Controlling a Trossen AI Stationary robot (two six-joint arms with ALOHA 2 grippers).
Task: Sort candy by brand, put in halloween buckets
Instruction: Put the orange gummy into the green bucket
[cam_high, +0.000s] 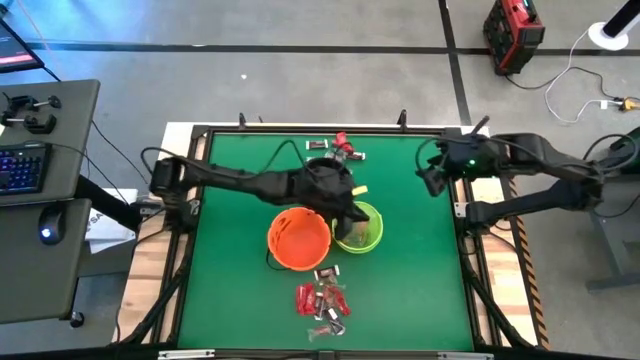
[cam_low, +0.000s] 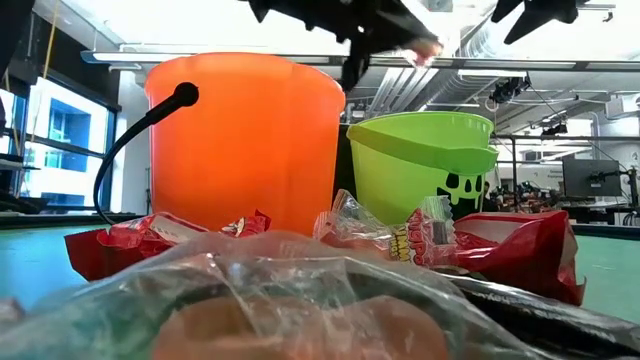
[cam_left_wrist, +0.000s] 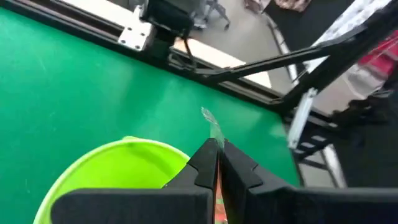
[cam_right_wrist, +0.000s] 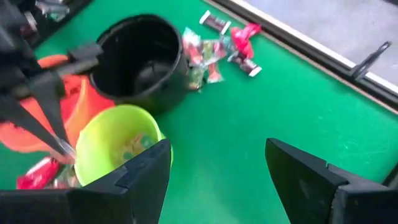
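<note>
Three buckets stand mid-table: orange (cam_high: 298, 240), lime green (cam_high: 364, 234) and black (cam_right_wrist: 140, 62), the black one mostly hidden under my left arm in the high view. My left gripper (cam_high: 350, 218) hangs over the lime bucket's (cam_left_wrist: 106, 180) rim, shut on a small candy. A heap of red-wrapped candy (cam_high: 322, 300) lies near the front edge, and a smaller scatter (cam_high: 340, 148) lies at the far edge. My right gripper (cam_high: 432, 178) hovers high at the table's right side, open (cam_right_wrist: 217, 155), with nothing between its fingers. My left gripper pinches a small candy in a pale, clear wrapper between its two fingers. A twisted end of the wrapper (cam_left_wrist: 211, 123) sticks out past the fingertips. The fingers slant downward, coming from the table's left. The candy is lifted clear, above the lime bucket's edge.
The lime bucket (cam_right_wrist: 118, 143) holds some candies. The orange bucket's black handle (cam_low: 140, 130) hangs down toward the near side. A dark frame (cam_high: 460, 215) rims the green mat. Bare green mat lies to the right of the buckets (cam_right_wrist: 249, 112) and at the left (cam_high: 225, 250).
</note>
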